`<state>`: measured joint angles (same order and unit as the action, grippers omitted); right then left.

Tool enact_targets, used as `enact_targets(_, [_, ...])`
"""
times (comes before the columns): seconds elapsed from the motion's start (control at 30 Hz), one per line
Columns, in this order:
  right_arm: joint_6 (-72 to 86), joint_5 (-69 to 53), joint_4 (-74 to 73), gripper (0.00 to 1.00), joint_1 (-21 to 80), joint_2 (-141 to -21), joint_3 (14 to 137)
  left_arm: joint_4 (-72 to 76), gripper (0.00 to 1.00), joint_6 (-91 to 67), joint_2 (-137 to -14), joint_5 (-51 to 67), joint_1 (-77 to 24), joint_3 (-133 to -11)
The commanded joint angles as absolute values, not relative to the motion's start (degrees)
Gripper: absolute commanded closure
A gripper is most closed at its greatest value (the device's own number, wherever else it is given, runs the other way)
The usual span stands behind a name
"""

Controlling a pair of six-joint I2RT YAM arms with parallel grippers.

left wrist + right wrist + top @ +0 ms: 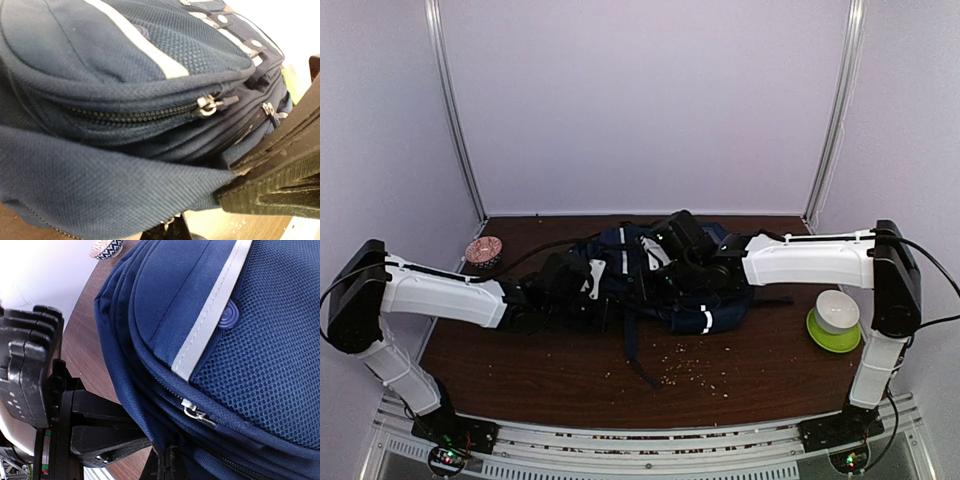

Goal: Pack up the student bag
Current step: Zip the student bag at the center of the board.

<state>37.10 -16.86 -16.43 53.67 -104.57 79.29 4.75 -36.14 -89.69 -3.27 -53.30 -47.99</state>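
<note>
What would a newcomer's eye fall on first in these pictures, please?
The navy student bag lying in the centre draws the eye, with the left arm and right arm reaching onto it from either side. The left gripper is shut on a fold of its fabric. A white bowl on a green plate sits far right, crumbs scattered in front.

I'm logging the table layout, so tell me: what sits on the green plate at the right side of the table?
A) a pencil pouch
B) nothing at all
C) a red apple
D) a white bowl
D: a white bowl stands upright on the green plate, to the right of the student bag.
</note>
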Motion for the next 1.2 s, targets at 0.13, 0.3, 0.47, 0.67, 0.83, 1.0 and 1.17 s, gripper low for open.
enact_targets(0.13, [36.2,-16.5,-18.5,1.0,53.7,-101.4,80.4,6.9,0.95,-35.8,-92.1,0.0,-51.6,-48.2])
enact_targets(0.3, [36.5,-16.9,-18.5,1.0,53.8,-101.7,81.5,5.9,0.87,-35.0,-92.2,0.0,-51.6,-48.5])
enact_targets(0.47, [36.8,-17.3,-18.5,1.0,53.8,-102.0,82.3,5.4,0.84,-34.8,-92.3,0.2,-51.6,-48.1])
enact_targets(0.67, [36.7,-17.4,-18.7,1.0,53.8,-102.1,82.6,5.4,0.84,-34.8,-92.3,0.4,-51.7,-47.5])
enact_targets(0.83, [36.7,-17.3,-18.8,1.0,53.8,-102.4,82.8,5.2,0.83,-34.6,-91.8,0.9,-51.9,-47.2])
enact_targets(1.0, [36.7,-17.3,-18.9,1.0,53.8,-102.7,83.1,5.1,0.83,-34.5,-90.4,0.9,-52.1,-46.0])
enact_targets(1.17, [36.6,-17.3,-19.1,1.0,53.7,-103.1,83.3,5.0,0.89,-34.5,-89.2,0.5,-52.0,-45.3])
